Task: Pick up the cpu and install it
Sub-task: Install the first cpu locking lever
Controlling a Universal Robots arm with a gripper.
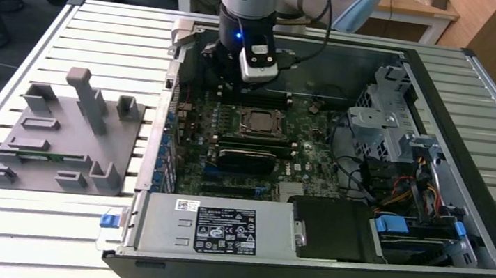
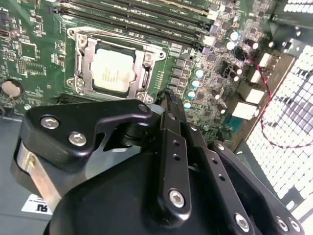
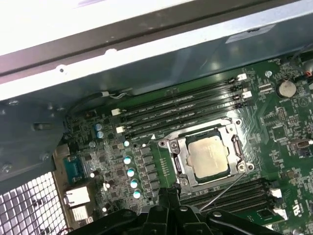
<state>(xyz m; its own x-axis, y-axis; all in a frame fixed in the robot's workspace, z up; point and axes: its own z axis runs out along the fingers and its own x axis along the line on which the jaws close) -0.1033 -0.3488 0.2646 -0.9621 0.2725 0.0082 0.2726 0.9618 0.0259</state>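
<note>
The claw (image 2: 168, 98) is hanging over the motherboard (image 1: 315, 164) inside the open computer case (image 1: 456, 93), which is lying on the slatted desk (image 1: 60, 226). In both wrist views its fingers are pressing together, clenched on nothing. The cpu (image 2: 112, 72) is sitting flat in its socket, silver lid up, with the metal socket frame (image 2: 78, 58) running around it. The claw tip is hovering just beside the socket, apart from the chip. In the first wrist view the cpu (image 3: 209, 156) is lying between two banks of memory sticks (image 3: 181, 110). A grey fixture plate (image 1: 61, 139) is resting on the desk at the exterior view's left, close beside the case.
</note>
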